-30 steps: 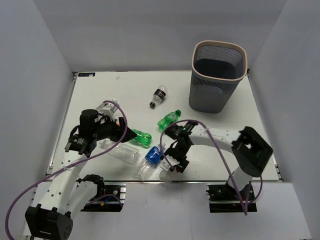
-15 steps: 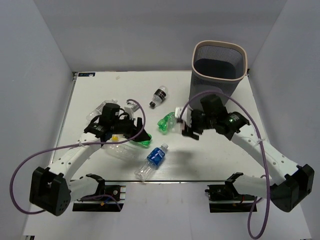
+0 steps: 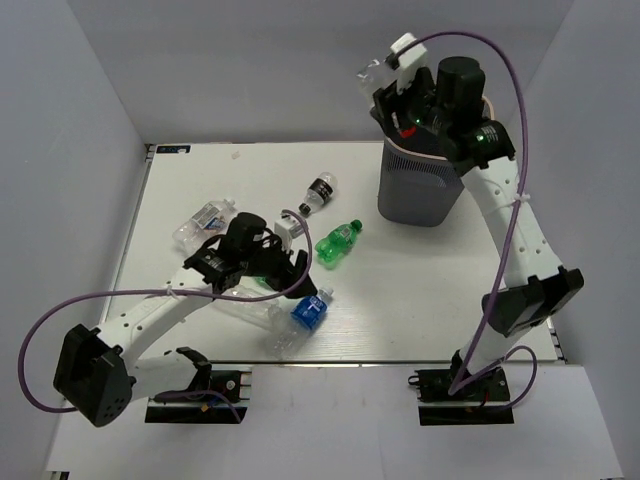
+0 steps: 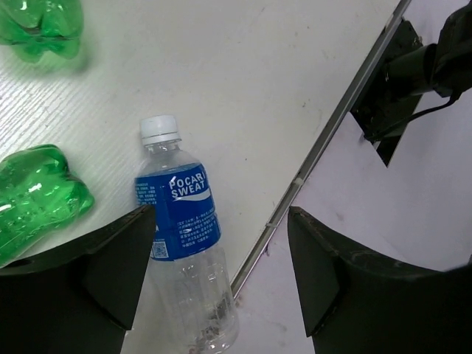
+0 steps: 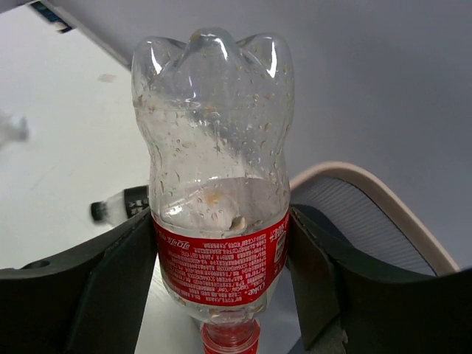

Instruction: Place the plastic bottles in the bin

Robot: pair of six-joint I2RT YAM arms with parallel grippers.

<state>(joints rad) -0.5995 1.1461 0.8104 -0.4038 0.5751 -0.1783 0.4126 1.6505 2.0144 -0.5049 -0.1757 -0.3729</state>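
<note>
Hovering above the rim of the bin (image 3: 410,195), a red-capped bottle (image 5: 214,133) is clamped in the right gripper (image 5: 221,225). Release is judged the step in hand, once centred over the bin's mouth. The left gripper (image 4: 220,236) is spread open over a blue-labelled bottle (image 4: 179,210), well apart from the bin.

Red-capped bottle (image 5: 214,184) aloft by bin (image 3: 418,192) rim; blue-labelled bottle (image 4: 179,215) lying flat
</note>
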